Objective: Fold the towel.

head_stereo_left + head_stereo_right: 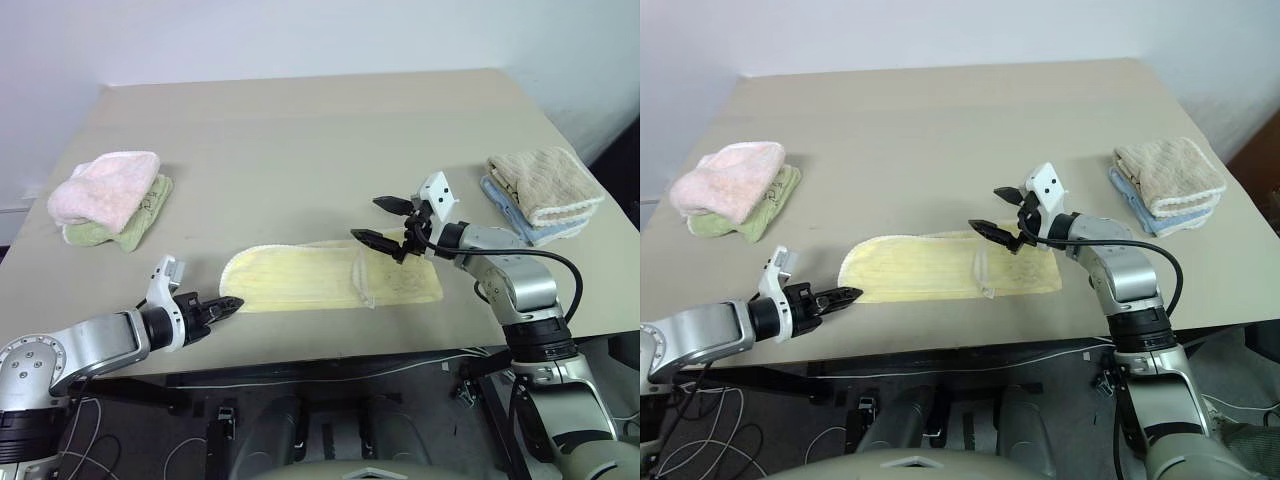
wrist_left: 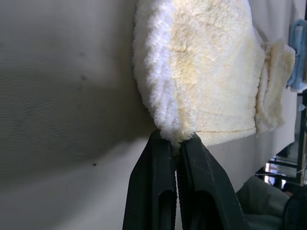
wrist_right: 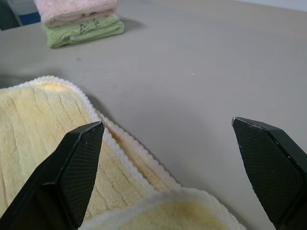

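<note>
Left end effector pinching towel corner, right end effector wide open above it, folded towel stacks aside

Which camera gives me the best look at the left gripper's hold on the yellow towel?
The left wrist view: the left gripper is shut on the towel, pinching its whitish edge. The two eye views show the grip small, at the towel's left end near the table's front edge. The right wrist view shows the towel but not the grip.
</note>
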Robot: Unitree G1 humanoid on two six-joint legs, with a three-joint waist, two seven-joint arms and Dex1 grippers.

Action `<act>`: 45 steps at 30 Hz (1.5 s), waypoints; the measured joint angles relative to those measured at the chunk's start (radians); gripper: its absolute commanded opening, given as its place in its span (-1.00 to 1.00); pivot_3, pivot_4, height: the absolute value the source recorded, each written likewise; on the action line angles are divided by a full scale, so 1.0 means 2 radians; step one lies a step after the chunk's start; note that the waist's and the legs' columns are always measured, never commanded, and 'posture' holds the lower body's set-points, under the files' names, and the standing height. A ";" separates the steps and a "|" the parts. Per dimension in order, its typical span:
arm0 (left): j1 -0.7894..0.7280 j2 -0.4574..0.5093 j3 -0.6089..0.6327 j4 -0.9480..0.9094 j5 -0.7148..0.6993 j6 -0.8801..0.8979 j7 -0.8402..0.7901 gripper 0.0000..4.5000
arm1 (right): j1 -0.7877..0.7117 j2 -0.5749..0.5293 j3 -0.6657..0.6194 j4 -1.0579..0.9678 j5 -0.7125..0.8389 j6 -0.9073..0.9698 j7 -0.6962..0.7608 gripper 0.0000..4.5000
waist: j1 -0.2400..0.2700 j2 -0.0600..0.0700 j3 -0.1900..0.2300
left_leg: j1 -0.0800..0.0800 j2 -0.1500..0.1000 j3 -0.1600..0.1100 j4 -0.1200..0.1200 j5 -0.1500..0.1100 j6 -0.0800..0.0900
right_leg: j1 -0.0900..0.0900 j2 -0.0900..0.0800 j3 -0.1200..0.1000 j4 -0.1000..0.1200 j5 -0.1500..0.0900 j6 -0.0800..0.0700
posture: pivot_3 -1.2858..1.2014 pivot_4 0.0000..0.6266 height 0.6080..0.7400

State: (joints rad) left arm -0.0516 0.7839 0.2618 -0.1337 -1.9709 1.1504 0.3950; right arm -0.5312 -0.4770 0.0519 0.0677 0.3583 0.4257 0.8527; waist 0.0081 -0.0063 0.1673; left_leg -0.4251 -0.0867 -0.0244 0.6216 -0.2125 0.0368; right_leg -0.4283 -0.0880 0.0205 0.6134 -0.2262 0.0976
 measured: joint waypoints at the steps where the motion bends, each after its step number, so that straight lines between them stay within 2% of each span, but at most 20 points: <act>1: -0.007 0.008 0.000 0.005 0.000 -0.001 0.000 -0.98 | 0.001 0.000 0.000 0.000 0.001 0.001 0.000 1.00 | 0.000 0.000 0.000 | 0.000 0.000 0.000 0.000 0.000 0.000 | 0.000 0.000 0.000 0.000 0.000 0.000 | 0.03 -0.52 1.00; 7: -0.092 0.051 0.017 0.029 0.000 -0.018 -0.030 -0.98 | 0.002 0.000 -0.012 -0.002 0.021 0.014 0.007 1.00 | 0.001 0.000 0.000 | 0.000 0.000 0.000 0.000 0.000 0.000 | 0.000 0.000 0.000 0.000 0.000 0.000 | 0.03 -0.52 1.00; 10: -0.132 0.057 0.009 0.032 0.006 -0.019 -0.058 -0.98 | 0.000 -0.005 -0.026 -0.002 0.028 0.014 0.008 1.00 | 0.001 0.000 0.000 | 0.000 0.000 0.000 0.000 0.000 0.000 | 0.000 0.000 0.000 0.000 0.000 0.000 | 0.03 -0.52 1.00; 19: -0.244 0.063 -0.070 0.015 0.055 0.034 -0.165 -0.98 | 0.012 -0.050 -0.068 -0.008 0.031 0.019 0.015 1.00 | 0.002 -0.001 0.001 | -0.001 0.000 0.000 0.000 0.000 0.000 | 0.000 0.000 0.000 0.000 0.000 0.000 | 0.03 -0.52 1.00; 23: -0.293 0.033 -0.104 0.014 0.071 0.043 -0.196 -0.98 | 0.018 -0.059 -0.090 -0.013 0.040 0.025 0.008 1.00 | 0.002 -0.001 0.001 | -0.001 0.000 0.000 0.000 0.000 0.000 | 0.000 0.000 0.000 0.000 0.000 0.000 | 0.03 -0.52 1.00; 29: -0.345 -0.019 -0.160 0.035 0.138 0.076 -0.254 -0.98 | 0.033 -0.067 -0.114 -0.019 0.047 0.036 -0.010 1.00 | 0.000 -0.001 0.001 | -0.001 0.000 0.000 0.000 0.000 0.000 | 0.000 0.000 0.000 0.000 0.000 0.001 | 0.03 -0.52 1.00; 35: -0.400 -0.095 -0.214 0.083 0.251 0.096 -0.323 -0.98 | 0.047 -0.066 -0.127 -0.047 0.053 0.044 -0.037 1.00 | 0.003 -0.001 0.001 | -0.001 0.000 0.000 0.001 0.000 0.000 | 0.001 0.000 0.000 0.000 0.000 0.001 | 0.03 -0.52 1.00; 39: -0.421 -0.158 -0.239 0.124 0.316 0.105 -0.341 -0.98 | 0.063 -0.064 -0.132 -0.059 0.057 0.046 -0.055 1.00 | 0.003 -0.001 0.001 | -0.001 -0.001 0.000 0.002 0.000 0.000 | 0.001 0.000 0.000 0.000 0.000 0.001 | 0.03 -0.52 1.00; 45: -0.449 -0.214 -0.270 0.145 0.407 0.110 -0.395 -0.98 | 0.079 -0.060 -0.144 -0.080 0.067 0.050 -0.085 1.00 | 0.001 -0.001 0.001 | -0.001 0.000 0.000 0.002 0.000 0.000 | 0.001 0.000 0.000 0.000 0.001 0.002 | 0.03 -0.52 1.00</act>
State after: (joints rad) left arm -0.9487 0.3567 -0.2776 0.1566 -1.1574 1.3697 -0.3954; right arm -0.3737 -0.5978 -0.2354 -0.0921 0.4924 0.5262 0.6831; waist 0.0111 -0.0092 0.1695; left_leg -0.4274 -0.0873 -0.0245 0.6252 -0.2123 0.0376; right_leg -0.4270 -0.0876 0.0200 0.6131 -0.2251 0.1008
